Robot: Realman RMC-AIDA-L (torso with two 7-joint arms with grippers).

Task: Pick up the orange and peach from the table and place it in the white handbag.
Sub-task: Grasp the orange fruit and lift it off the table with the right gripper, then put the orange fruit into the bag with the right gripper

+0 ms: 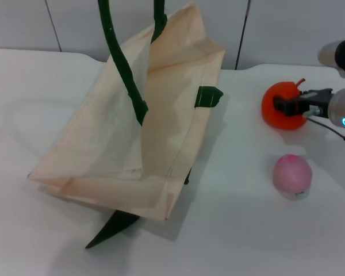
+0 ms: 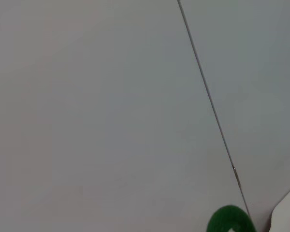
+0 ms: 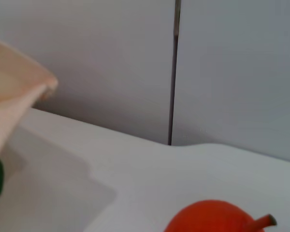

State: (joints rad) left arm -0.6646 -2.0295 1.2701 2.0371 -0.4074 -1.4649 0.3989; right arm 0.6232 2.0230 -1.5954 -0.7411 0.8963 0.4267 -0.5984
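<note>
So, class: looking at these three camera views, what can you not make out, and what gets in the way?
- Left gripper: in no view; the white handbag's green handles run off the head view's top edge.
- Right gripper: at the orange; whether its fingers touch the fruit is unclear in the head view.
- Orange: mostly cut off by the right wrist view's edge.
- Peach: the mark on its underside is too small to read.

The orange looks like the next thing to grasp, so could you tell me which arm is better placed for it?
Right: the right gripper is at the orange; the left gripper is out of view.
</note>
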